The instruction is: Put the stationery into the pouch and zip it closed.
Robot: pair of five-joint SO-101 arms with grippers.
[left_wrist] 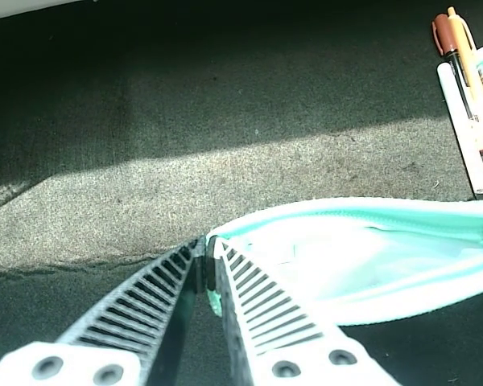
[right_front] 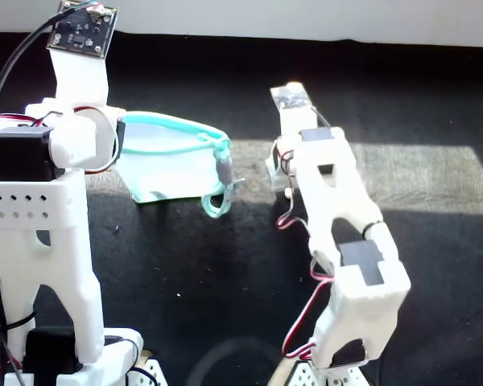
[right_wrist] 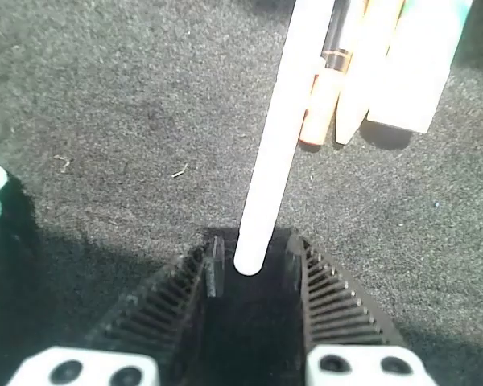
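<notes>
slim white pen (right_wrist: 282, 137) points straight away from right tool (right_wrist: 253, 257) — end between its parted jaws. left tool (left_wrist: 206, 256) clamps mint fabric pouch (left_wrist: 370, 257).

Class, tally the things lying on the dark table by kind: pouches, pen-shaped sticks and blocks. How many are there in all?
Mint-green and white fabric zip pouch: 1
Pen-shaped sticks: 3 (long white stick, peach-orange pen, cream pointed stick)
White rectangular block: 1
Total: 5
</notes>
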